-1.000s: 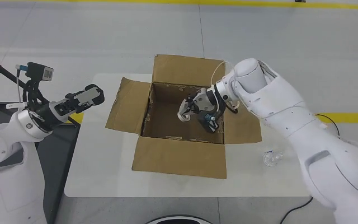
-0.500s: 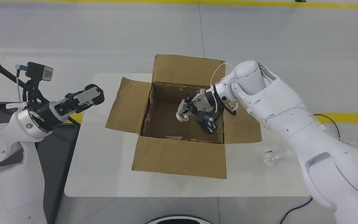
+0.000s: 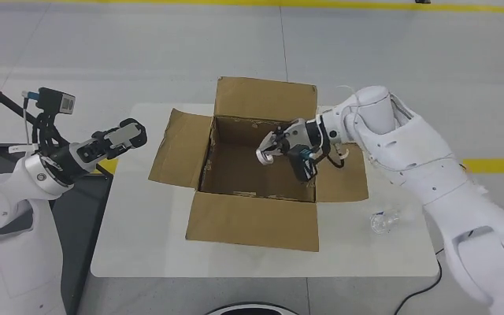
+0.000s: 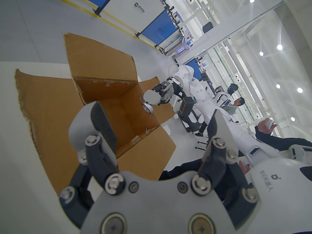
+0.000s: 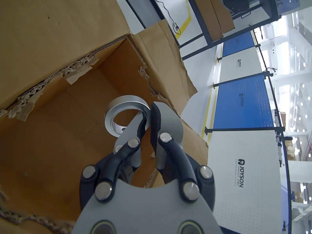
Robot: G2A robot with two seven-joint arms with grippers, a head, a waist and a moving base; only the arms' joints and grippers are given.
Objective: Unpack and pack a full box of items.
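Right fingers (image 5: pixel 168 127) clamp the silver metal ring (image 5: pixel 111 122) by its rim, just past their tips inside the open brown cardboard box (image 5: pixel 48 37), left fingers (image 4: pixel 102 122) spread empty: looks like unpacking, next a lift over the wall.

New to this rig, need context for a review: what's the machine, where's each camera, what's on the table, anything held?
It is a two-armed robot at a white table. One picture looks down from above its arms; the other two come from cameras on its wrists. On the table stands an open cardboard box, flaps spread; a small clear object lies to its right. The right pincer is shut on a silver ring, held over the box's inside. The left pincer is open and empty, near the table's left edge.
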